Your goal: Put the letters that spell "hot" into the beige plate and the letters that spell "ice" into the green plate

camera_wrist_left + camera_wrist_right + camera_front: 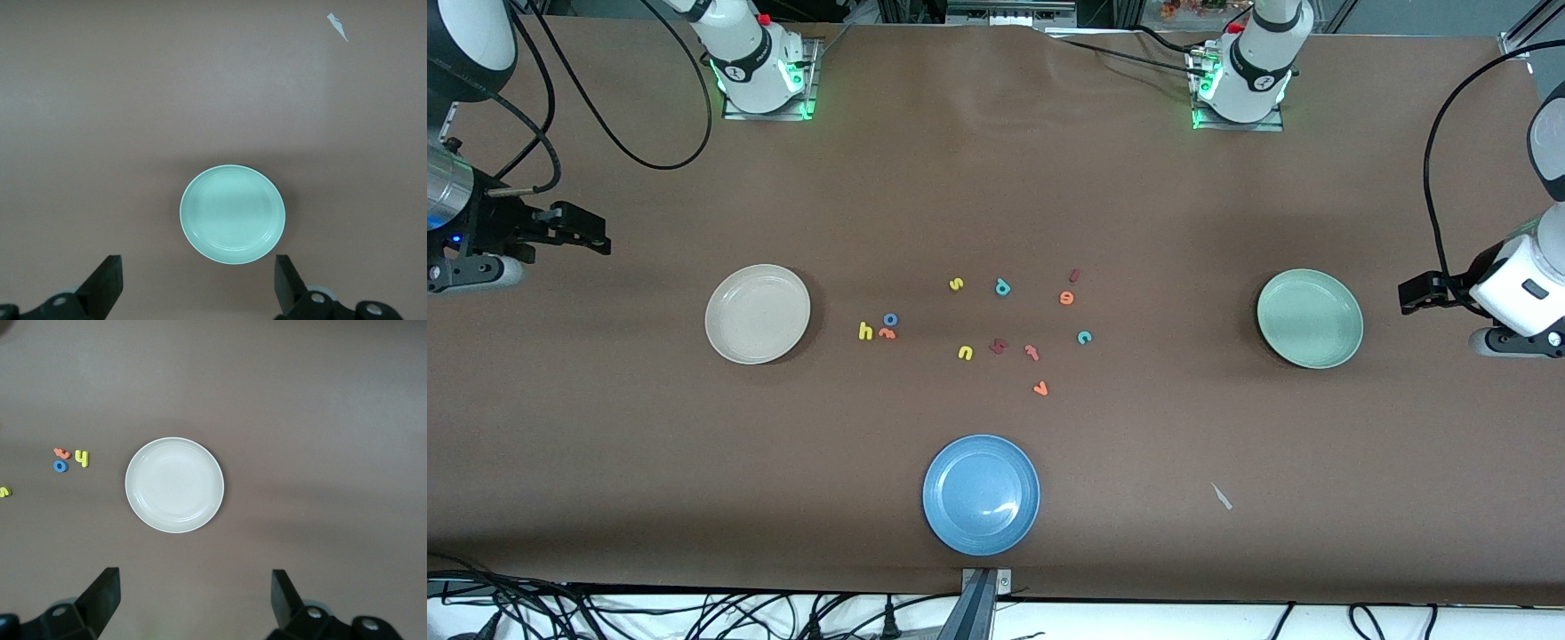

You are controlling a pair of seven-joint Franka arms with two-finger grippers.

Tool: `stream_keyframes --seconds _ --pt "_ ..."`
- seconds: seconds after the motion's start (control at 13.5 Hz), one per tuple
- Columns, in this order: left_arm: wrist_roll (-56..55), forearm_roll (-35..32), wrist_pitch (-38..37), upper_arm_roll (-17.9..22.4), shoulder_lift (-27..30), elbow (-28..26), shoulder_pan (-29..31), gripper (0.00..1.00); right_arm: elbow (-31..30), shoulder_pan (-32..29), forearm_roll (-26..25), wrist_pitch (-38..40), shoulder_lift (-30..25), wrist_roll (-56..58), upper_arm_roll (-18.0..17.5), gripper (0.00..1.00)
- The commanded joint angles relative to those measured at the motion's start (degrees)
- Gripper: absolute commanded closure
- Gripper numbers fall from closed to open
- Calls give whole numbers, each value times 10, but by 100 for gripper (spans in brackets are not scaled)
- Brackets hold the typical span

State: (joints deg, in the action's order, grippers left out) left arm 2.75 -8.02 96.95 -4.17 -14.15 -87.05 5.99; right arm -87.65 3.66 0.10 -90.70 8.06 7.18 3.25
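You are seeing both arms waiting: left gripper [197,287] and right gripper [195,603] are standing spread, empty. Letters (h [864,332], o [890,319], t [886,333]) are lying mid-frame beside the beige plate [758,314]; i [1074,276], e [1066,298] and c [1084,337] are sitting nearer the green plate [1309,318].

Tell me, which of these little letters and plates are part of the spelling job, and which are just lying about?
Part of the job:
- yellow h, blue o, orange t
- beige plate
- dark red i, teal c, orange e
- green plate

Just lying about:
- blue plate
- yellow s, teal p, yellow u
- dark red angular letter, pinkish-red t, orange v
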Motion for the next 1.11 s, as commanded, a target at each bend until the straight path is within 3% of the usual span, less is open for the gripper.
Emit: stream_keyframes --seconds 0.0,1.04 --pt "17 37 2 3 7 -5 6 0 -2 1 -13 5 -2 -16 -6 0" --pt "17 38 0 2 8 -5 9 0 4 -1 -7 17 0 -24 -5 0"
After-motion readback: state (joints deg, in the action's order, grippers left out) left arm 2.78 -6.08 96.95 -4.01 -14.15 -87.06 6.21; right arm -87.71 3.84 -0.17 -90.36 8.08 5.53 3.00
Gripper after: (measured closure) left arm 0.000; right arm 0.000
